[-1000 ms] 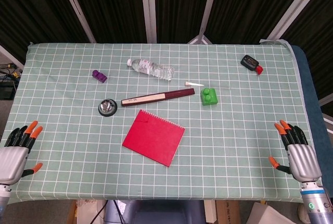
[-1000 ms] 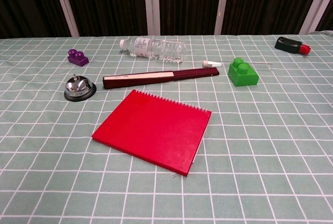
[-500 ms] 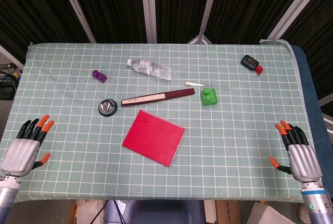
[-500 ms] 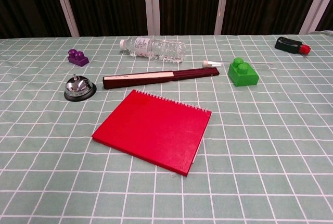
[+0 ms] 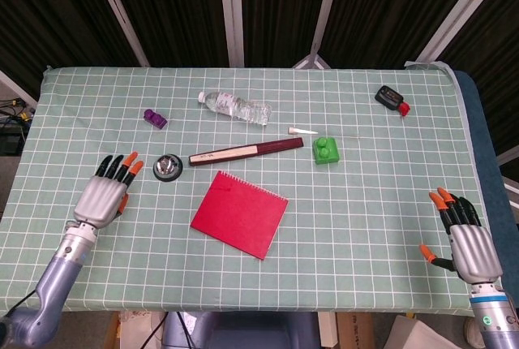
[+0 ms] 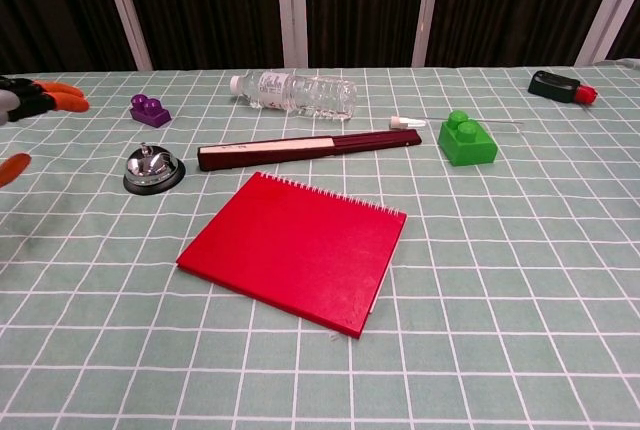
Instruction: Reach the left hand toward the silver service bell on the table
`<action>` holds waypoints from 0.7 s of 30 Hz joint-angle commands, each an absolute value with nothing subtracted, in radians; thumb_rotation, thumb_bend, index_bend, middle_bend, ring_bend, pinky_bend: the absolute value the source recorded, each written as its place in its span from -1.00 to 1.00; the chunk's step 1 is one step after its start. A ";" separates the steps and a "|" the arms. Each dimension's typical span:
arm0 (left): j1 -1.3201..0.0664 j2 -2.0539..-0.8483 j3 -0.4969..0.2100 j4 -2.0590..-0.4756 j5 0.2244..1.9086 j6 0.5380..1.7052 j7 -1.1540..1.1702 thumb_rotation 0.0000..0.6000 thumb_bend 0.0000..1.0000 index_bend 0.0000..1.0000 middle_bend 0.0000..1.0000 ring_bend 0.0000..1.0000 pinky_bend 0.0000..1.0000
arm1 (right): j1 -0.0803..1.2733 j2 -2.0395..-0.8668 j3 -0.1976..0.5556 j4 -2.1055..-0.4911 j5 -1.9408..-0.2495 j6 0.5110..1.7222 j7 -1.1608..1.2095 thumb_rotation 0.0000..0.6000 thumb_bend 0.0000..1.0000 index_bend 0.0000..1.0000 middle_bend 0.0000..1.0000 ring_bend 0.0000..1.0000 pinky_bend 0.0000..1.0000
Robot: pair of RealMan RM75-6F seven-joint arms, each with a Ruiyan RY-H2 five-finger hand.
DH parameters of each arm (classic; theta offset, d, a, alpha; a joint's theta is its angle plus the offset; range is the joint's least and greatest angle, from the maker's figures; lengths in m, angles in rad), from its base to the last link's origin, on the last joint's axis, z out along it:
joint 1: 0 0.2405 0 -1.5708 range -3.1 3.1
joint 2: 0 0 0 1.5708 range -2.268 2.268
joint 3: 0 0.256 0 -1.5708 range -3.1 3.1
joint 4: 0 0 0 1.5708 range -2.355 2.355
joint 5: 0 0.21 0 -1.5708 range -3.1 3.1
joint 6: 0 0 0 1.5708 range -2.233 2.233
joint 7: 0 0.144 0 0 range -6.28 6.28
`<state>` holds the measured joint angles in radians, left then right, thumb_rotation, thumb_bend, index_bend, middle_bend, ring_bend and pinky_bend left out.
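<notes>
My left hand [image 5: 104, 195] hovers over the checked green tablecloth [image 5: 365, 195] with its fingers spread and nothing in them, the orange fingertips [image 5: 130, 159] pointing toward the silver service bell [image 5: 168, 166]. The bell stands upright just beside those tips, apart from them, with no contact that I can see. In the chest view only the tips of that hand [image 6: 35, 100] show at the left edge, near the bell [image 6: 153, 168] and level with the purple block [image 6: 149, 110] behind it. A dark red pen case [image 5: 246, 152] lies just right of the bell, a red notebook [image 5: 240, 213] below it, a clear water bottle [image 5: 234, 107] beyond, and a green brick [image 5: 326, 150] further right. My right hand [image 5: 462, 239] hovers over the table's near right corner, open, fingers apart, well away from everything.
</notes>
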<state>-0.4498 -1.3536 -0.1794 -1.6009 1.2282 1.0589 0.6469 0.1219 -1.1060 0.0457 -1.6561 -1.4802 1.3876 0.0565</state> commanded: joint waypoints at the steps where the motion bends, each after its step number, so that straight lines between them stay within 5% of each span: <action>1: -0.516 -1.442 -0.216 -1.529 1.133 1.012 0.722 1.00 0.55 -1.00 -1.00 -1.00 -1.00 | 0.123 -1.105 0.046 -1.657 -1.480 1.385 0.059 1.00 -0.42 -1.00 -1.00 -1.00 -1.00; 11: -0.602 -1.559 -0.244 -1.427 1.007 0.993 0.789 1.00 0.55 -1.00 -1.00 -1.00 -1.00 | 0.125 -1.102 0.046 -1.657 -1.479 1.378 0.074 1.00 -0.42 -1.00 -1.00 -1.00 -1.00; 21: -0.618 -1.634 -0.182 -1.327 0.943 0.971 0.777 1.00 0.58 -1.00 -1.00 -1.00 -1.00 | 0.125 -1.101 0.048 -1.660 -1.473 1.376 0.085 1.00 -0.43 -1.00 -1.00 -1.00 -1.00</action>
<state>-0.6198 -1.6257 -0.1929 -1.3368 0.9460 0.9734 0.7825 0.1254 -1.1009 0.0477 -1.6596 -1.4733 1.3758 0.0849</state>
